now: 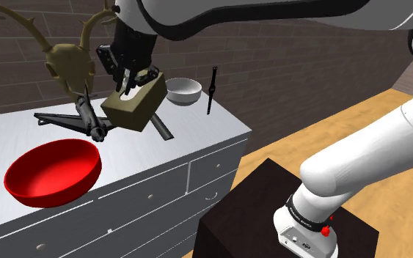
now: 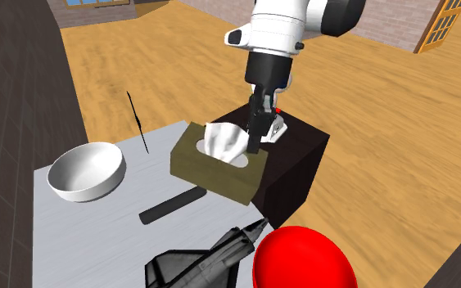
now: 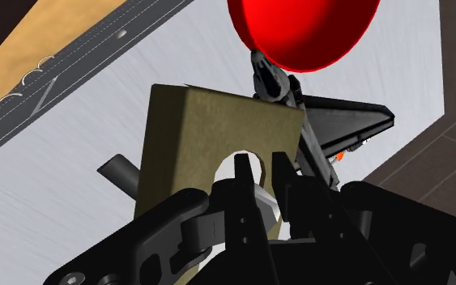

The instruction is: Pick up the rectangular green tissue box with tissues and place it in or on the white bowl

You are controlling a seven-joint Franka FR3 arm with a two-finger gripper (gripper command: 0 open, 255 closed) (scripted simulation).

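While the red bowl [image 1: 52, 171] sits nearest on the tabletop [image 1: 191, 129], past the dark jet [image 1: 87, 117] the claw [image 1: 133, 79] pinches the olive box [image 1: 133, 107] at its top opening, tilted above the surface; the white bowl [image 1: 184, 90] stands beyond, apart.

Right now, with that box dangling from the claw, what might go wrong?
The gripper pinches the olive tissue box at its opening, by the white tissue, and the box hangs tilted; it could slip free.
The thin black upright object stands near the white bowl, so the box might knock it.
The box looks wide against the bowl and may tip off.
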